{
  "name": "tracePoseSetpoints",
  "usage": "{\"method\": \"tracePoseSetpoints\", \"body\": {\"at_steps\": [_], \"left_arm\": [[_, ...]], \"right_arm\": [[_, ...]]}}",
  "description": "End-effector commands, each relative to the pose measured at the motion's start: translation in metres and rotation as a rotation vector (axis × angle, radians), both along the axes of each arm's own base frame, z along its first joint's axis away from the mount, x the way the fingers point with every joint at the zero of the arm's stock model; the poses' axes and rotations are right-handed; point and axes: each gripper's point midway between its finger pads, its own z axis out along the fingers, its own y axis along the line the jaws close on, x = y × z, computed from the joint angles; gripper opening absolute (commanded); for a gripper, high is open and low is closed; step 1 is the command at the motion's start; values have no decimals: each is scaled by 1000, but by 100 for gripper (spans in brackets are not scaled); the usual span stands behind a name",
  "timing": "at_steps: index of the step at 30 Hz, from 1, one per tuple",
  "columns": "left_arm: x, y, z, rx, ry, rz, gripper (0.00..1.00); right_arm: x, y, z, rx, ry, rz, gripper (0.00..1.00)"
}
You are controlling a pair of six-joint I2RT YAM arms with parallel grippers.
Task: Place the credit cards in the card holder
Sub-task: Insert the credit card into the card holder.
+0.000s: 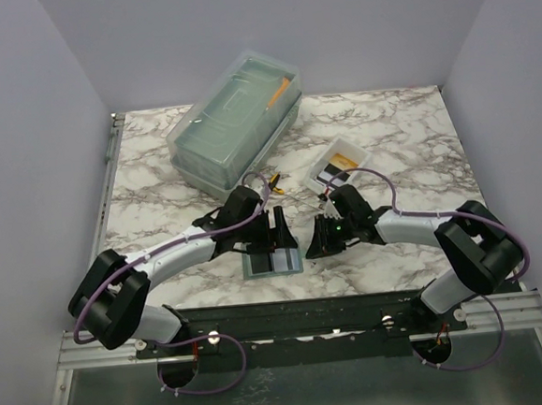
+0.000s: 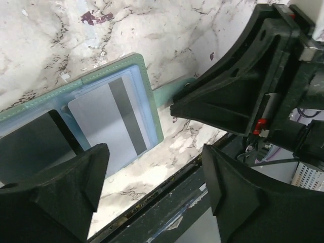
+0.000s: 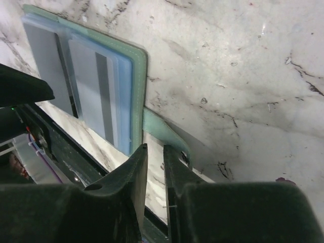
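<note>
The grey-green card holder (image 1: pixel 271 262) lies open on the marble near the front edge. In the left wrist view a pale card with a dark stripe (image 2: pixel 112 121) sits under its clear pocket, inside the green rim (image 2: pixel 148 81). The right wrist view shows two such striped cards (image 3: pixel 93 88) in the pockets. My left gripper (image 1: pixel 278 228) hovers over the holder, jaws wide open (image 2: pixel 152 195) and empty. My right gripper (image 1: pixel 314 246) is at the holder's right edge, jaws (image 3: pixel 154 149) a narrow slit apart with nothing between, just short of the green tab (image 3: pixel 164 129). Dark cards (image 1: pixel 334 172) lie in the white tray.
The white tray (image 1: pixel 352 155) stands behind the right gripper. A large translucent lidded box (image 1: pixel 236 121) sits at the back left, and a yellow-handled tool (image 1: pixel 277 185) lies just in front of it. The table's black front rail (image 2: pixel 167 202) runs right beside the holder.
</note>
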Motion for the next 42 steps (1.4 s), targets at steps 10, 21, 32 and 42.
{"method": "tracePoseSetpoints", "body": {"at_steps": [10,21,32,42], "left_arm": [[0,23,-33,130,10,57,25],[-8,38,-61,211,57,80,10],[-16,47,-77,248,94,86,2],[-17,45,-77,240,96,80,0]], "right_arm": [[3,38,40,276,39,-42,30],[5,44,28,288,65,-16,41],[6,47,24,290,74,3,42],[5,43,27,245,56,15,42]]}}
